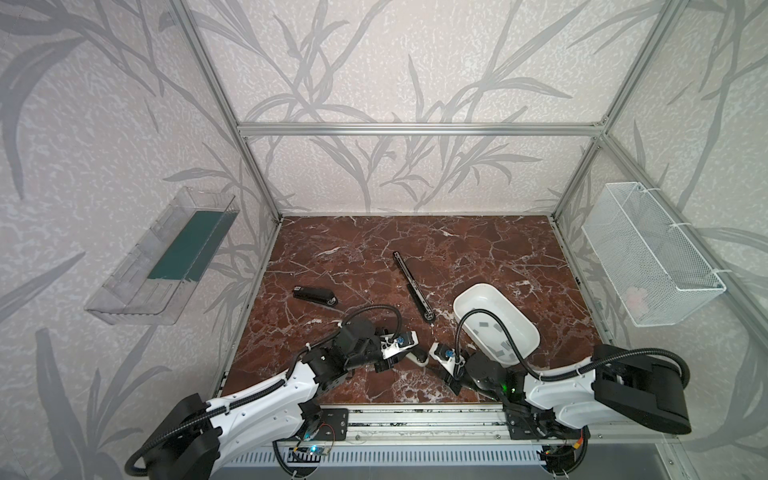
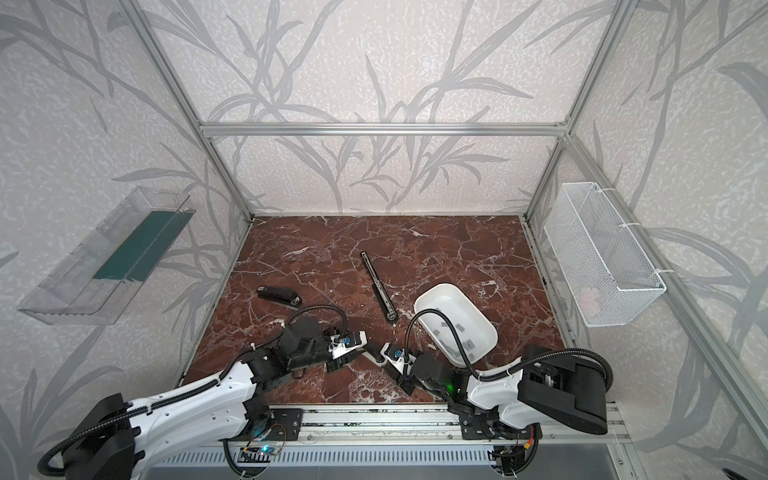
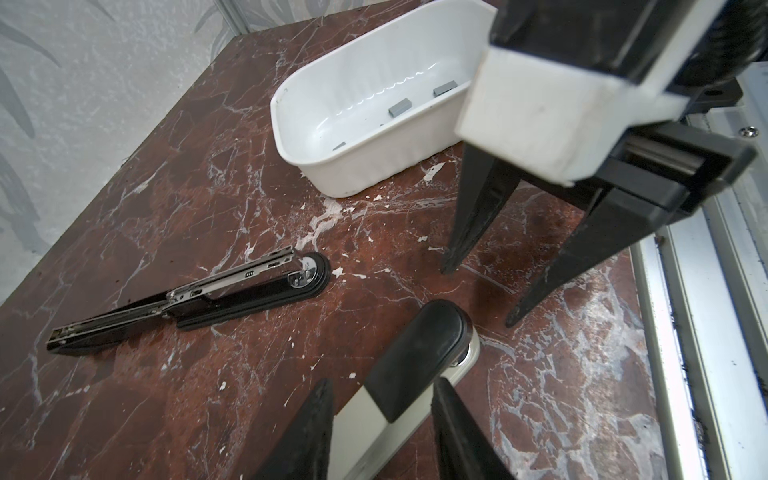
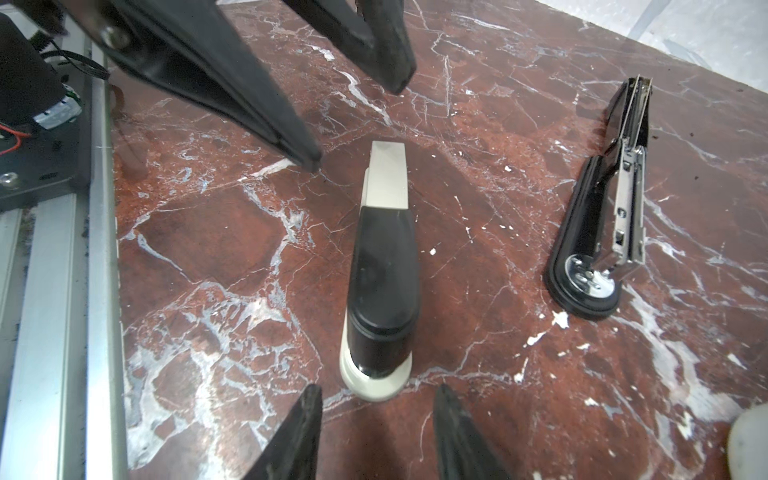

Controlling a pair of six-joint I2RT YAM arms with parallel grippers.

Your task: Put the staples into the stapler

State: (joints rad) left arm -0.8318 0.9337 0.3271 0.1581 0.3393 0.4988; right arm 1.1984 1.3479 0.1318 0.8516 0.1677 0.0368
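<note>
Closest in the left wrist view, the left end effector (image 3: 384, 382) is seen with its fingers spread, straddling the cream end of a cream-and-black stapler (image 4: 384, 270), with nothing pinched. The stapler is laid closed near the front edge of the bench (image 1: 457, 249), its long axis roughly along that edge. At its rounded black end the right end effector (image 4: 378, 386) is poised, fingers likewise spread and empty. The staples (image 3: 400, 107) are scattered in a white tub (image 3: 365, 166) toward the front right corner, nearer the right arm. An opened black stapler (image 4: 615, 208) is laid mid-bench.
</note>
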